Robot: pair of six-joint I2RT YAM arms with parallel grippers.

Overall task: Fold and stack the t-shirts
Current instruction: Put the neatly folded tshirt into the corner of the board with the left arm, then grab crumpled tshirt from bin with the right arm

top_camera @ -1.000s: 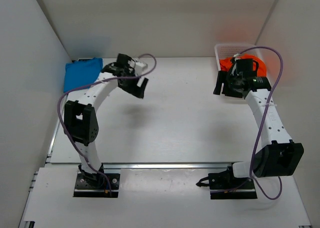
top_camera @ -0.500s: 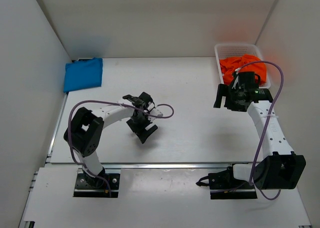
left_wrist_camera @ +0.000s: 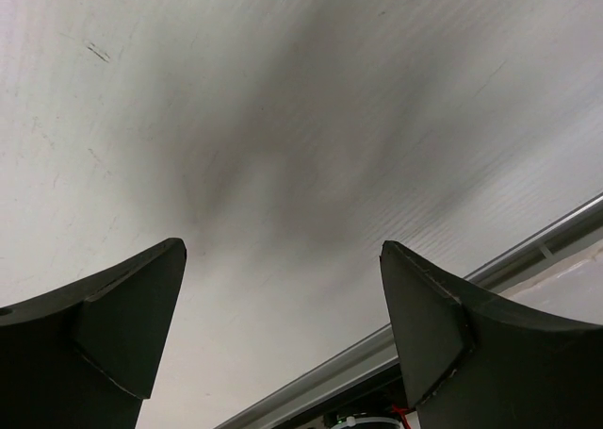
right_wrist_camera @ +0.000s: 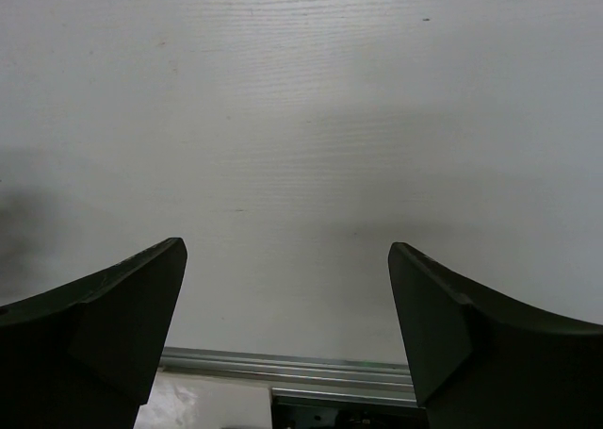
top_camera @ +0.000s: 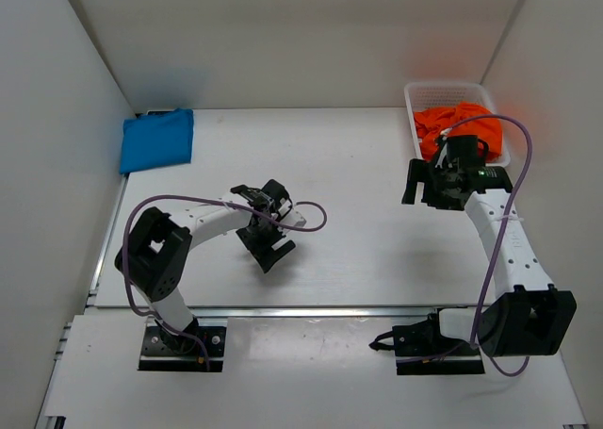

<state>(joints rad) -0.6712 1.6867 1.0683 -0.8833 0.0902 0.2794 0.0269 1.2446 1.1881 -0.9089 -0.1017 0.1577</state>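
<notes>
White and matte, the counter (top_camera: 358,250) fills the space between pale walls, with an aluminium rail (top_camera: 320,309) along its near edge. The left arm (top_camera: 203,220) is folded low, its forearm reaching toward the middle of the counter. The right arm (top_camera: 504,236) stretches up the right side toward the far corner.

The bright blue t-shirt (top_camera: 156,140) lies folded into a flat rectangle in the far left corner of the counter, close to the wall and well apart from both arms. A white plastic lattice basket (top_camera: 438,94) stands in the far right corner. The orange t-shirt (top_camera: 450,120) sits crumpled inside it, bulging above the rim.

The left gripper (top_camera: 268,250) hangs over bare counter left of centre. Its fingers (left_wrist_camera: 113,325) are spread wide apart with nothing between them, and its wrist view shows only the counter, a soft shadow and the rail.

The right gripper (top_camera: 424,184) hovers just beside the basket's near left corner. Its fingers (right_wrist_camera: 104,316) are likewise spread wide and hold nothing, with plain counter beneath them.
</notes>
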